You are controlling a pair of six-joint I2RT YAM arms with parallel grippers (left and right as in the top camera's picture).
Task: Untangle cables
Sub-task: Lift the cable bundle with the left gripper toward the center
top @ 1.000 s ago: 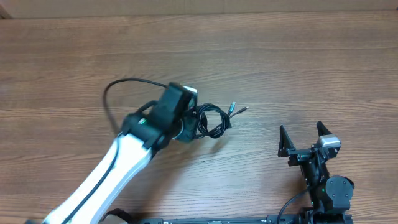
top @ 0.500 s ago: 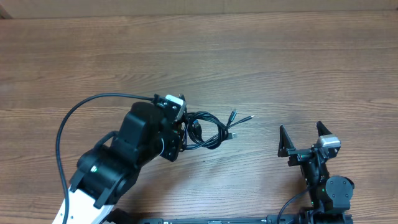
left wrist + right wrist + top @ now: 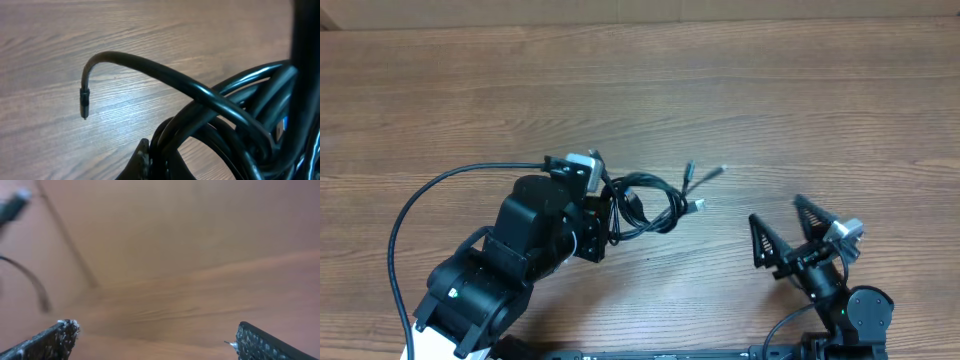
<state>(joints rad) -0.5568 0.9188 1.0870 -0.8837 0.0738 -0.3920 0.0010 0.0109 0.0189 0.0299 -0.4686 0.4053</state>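
The cables (image 3: 655,205) are a tangle of thin black loops at the table's middle, with small plug ends (image 3: 692,173) sticking out to the right. My left gripper (image 3: 606,214) is shut on the tangle's left side. In the left wrist view the loops (image 3: 235,120) fill the right side, and one cord arches left to a plug tip (image 3: 84,102). One finger (image 3: 145,161) presses against the loops. My right gripper (image 3: 778,214) is open and empty to the right of the tangle. Its spread fingers (image 3: 155,336) frame bare wood, with a blurred cord (image 3: 30,280) at the left.
The left arm's thick black wire (image 3: 420,205) loops out over the table on the left. The wooden table (image 3: 770,90) stretches far beyond the tangle. The right arm's base (image 3: 855,310) sits at the front right edge.
My left arm has shifted a little left and back with the tangle, and the plug ends have swung. My right gripper has turned and moved left toward the tangle.
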